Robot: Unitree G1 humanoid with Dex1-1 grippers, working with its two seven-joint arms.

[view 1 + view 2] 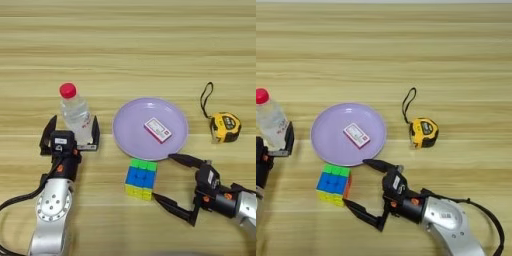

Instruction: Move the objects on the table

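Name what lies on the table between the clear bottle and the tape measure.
The lilac plate, carrying a small red-and-white box, lies between the bottle and the tape measure. Both views show it.

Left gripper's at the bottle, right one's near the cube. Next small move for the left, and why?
Probably close the left gripper on the bottle. Its two black fingers stand open on either side of the upright bottle's lower body, so it looks placed for a grasp. The right gripper is open just right of the puzzle cube, not yet around it.
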